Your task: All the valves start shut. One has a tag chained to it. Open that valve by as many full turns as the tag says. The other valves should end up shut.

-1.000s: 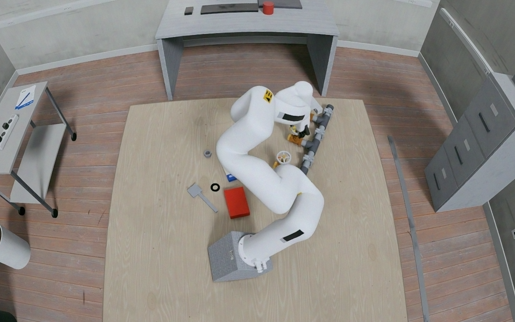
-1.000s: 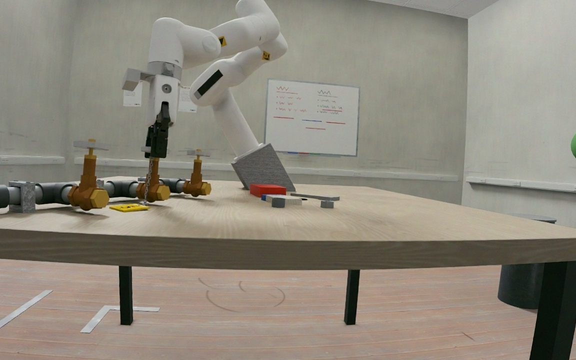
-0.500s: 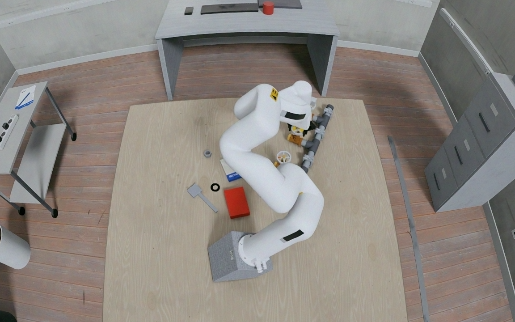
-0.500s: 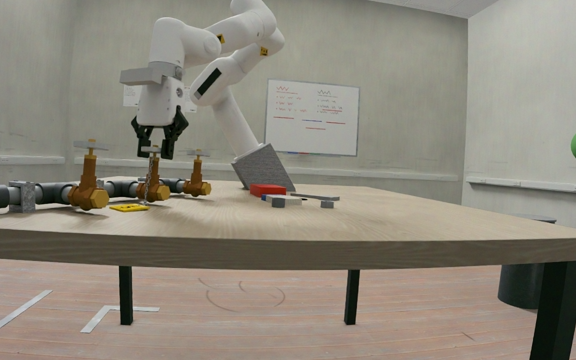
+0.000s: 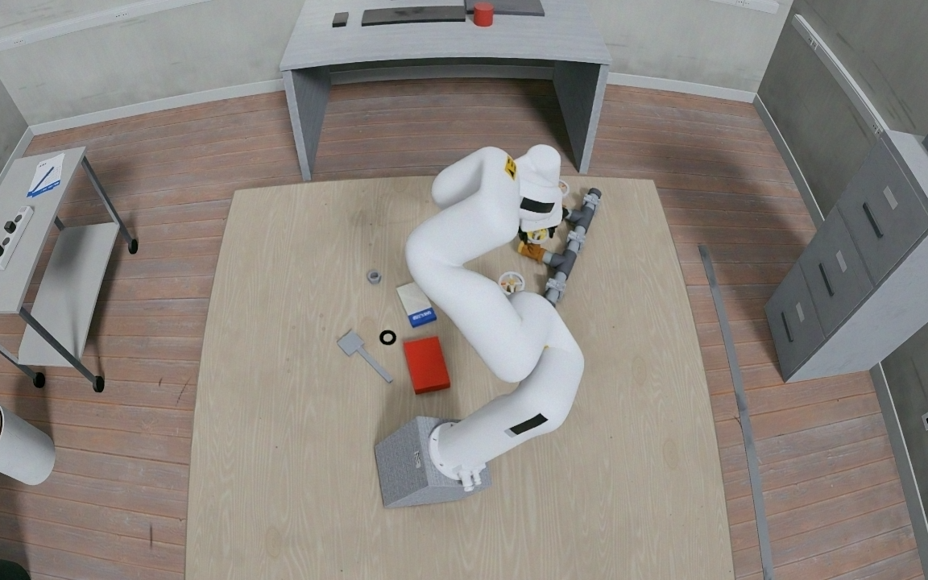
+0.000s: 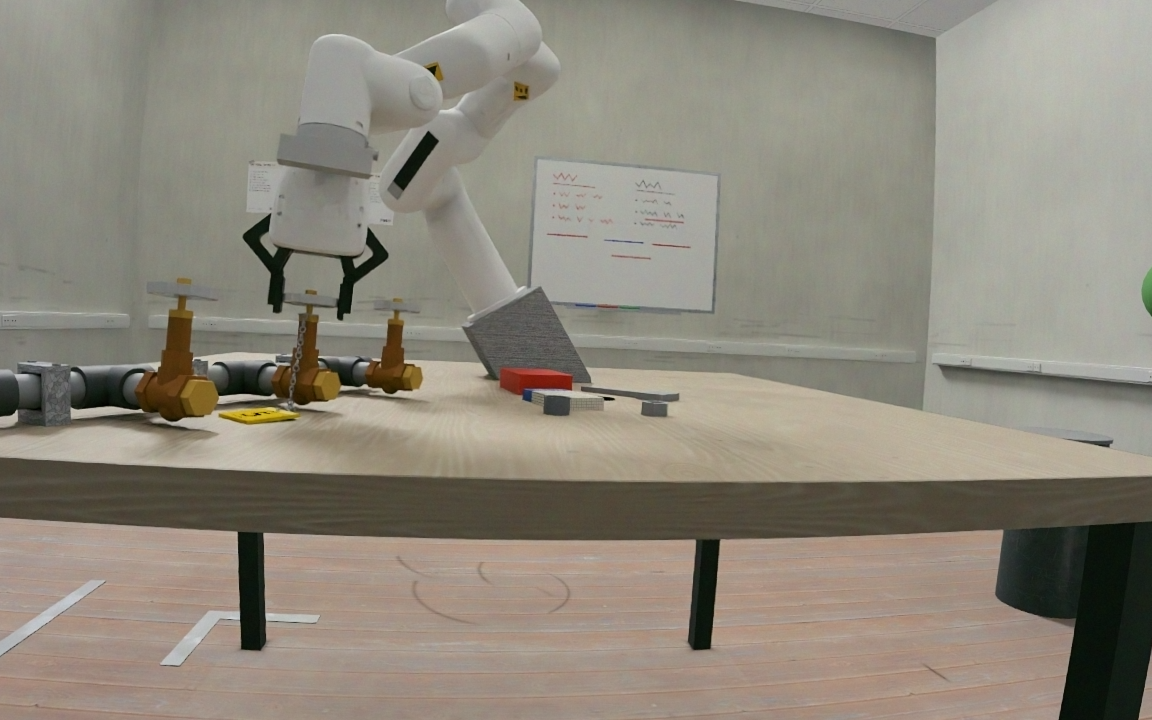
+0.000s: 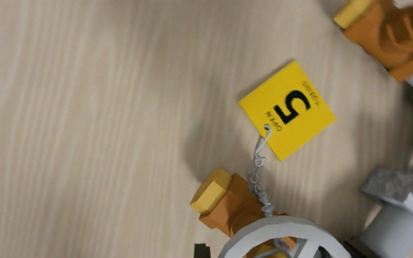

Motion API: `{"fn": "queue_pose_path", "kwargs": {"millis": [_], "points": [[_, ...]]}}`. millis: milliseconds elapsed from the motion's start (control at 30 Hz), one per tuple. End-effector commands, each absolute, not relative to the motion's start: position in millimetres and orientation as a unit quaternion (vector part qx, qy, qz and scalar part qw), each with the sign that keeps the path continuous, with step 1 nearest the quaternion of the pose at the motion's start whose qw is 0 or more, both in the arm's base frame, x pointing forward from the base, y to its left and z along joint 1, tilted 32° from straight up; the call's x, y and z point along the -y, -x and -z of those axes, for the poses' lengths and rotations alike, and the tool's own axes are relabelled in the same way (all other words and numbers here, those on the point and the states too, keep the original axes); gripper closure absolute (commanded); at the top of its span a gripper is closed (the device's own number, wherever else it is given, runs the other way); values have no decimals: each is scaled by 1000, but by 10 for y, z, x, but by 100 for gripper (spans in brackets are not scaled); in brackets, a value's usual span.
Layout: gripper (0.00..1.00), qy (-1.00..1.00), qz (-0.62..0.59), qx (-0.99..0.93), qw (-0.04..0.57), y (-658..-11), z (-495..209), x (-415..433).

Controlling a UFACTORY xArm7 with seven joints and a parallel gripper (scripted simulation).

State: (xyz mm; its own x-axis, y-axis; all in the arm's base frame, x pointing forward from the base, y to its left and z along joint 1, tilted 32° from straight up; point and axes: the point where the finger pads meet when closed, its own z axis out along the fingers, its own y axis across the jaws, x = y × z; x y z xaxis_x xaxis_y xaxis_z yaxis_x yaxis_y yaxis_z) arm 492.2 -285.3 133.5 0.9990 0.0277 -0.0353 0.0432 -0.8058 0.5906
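Three brass valves with white handwheels stand on a grey pipe [image 6: 106, 383] at the table's far right side. The middle valve [image 6: 304, 358] has a chain [image 7: 260, 179] down to a yellow tag [image 7: 287, 110] that lies flat on the table and reads "OPEN 5 TURNS"; the tag also shows in the side view [image 6: 258, 414]. My gripper [image 6: 308, 300] points straight down and is open at the middle valve's handwheel [image 7: 282, 236]. The near valve [image 6: 175, 353] and the far valve [image 6: 393, 353] stand free on either side. In the overhead view my arm hides the middle valve's handwheel.
A red box [image 5: 425, 364], a white and blue box [image 5: 416, 304], a grey wrench [image 5: 362, 352], a black ring [image 5: 385, 333] and a grey nut [image 5: 374, 275] lie left of my arm. My base [image 5: 416, 461] stands near the table's front.
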Motion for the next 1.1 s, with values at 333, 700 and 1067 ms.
{"fn": "queue_pose_path", "kwargs": {"millis": [333,700,1067], "points": [[100,-878,112,-367,287,-4952,-1359,2837],[100,-774,164,-558,252,-4952,-1359,2837],[100,-757,172,-581,247,-4952,-1359,2837]]}}
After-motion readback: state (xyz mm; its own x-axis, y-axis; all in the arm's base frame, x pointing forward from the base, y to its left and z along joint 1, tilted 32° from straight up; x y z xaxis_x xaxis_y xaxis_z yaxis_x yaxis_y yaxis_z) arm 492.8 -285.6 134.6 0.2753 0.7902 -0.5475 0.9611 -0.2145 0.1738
